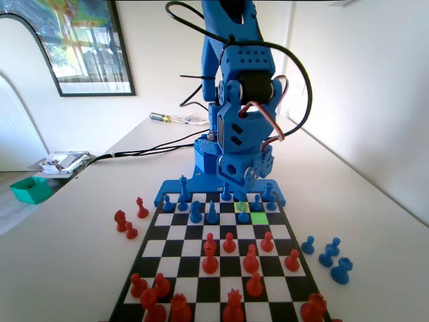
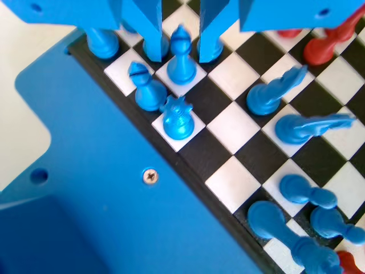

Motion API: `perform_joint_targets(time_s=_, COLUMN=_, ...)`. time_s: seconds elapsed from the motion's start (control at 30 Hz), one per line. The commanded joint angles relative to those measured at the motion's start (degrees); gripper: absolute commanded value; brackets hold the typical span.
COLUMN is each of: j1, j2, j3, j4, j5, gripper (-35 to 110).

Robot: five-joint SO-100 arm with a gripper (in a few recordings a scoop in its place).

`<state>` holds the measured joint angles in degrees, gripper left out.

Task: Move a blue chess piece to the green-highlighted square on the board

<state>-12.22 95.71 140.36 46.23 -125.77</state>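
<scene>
The blue arm leans down over its own end of the board (image 1: 213, 248), and the hand (image 2: 178, 43) hangs low above the rows of blue pieces nearest the arm's base. In the wrist view the two jaws come down from the top edge with a clear gap between them, spread apart, and a small blue bishop with a pointed head stands upright on a white cell in that gap; neither jaw looks pressed against it, though whether one brushes it cannot be told. Just beside that bishop, toward the board's black rim, stand another blue bishop (image 2: 148, 88) and a crowned blue piece (image 2: 178, 119), each on its own cell, and other blue pieces stand farther along the same rows. In the fixed view the green-highlighted square (image 1: 259, 218) lies in the second row from the arm's end, right of the board's middle, with a blue pawn (image 1: 243, 213) just left of it standing on the edge of a paler yellow-green cell (image 1: 242, 206). The green cell itself carries no piece. Red pieces (image 1: 229, 243) fill the board's near half in the fixed view. Off the board on the counter (image 1: 375, 228), a few blue pieces (image 1: 328, 255) sit to the right of it and three red ones (image 1: 127, 221) to the left.
</scene>
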Motion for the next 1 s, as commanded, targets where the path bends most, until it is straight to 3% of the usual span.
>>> perform_joint_targets(time_s=0.0, j1=-0.26, j2=0.53, j3=0.26, j4=-0.53, j5=-0.53, gripper=12)
perform_joint_targets(time_s=0.63, j1=-0.18, j2=0.26, j3=4.22, j4=-6.59, j5=-2.55, gripper=1)
perform_joint_targets(time_s=0.97, j1=1.41, j2=1.93, j3=3.43, j4=-3.16, j5=-4.48, gripper=1)
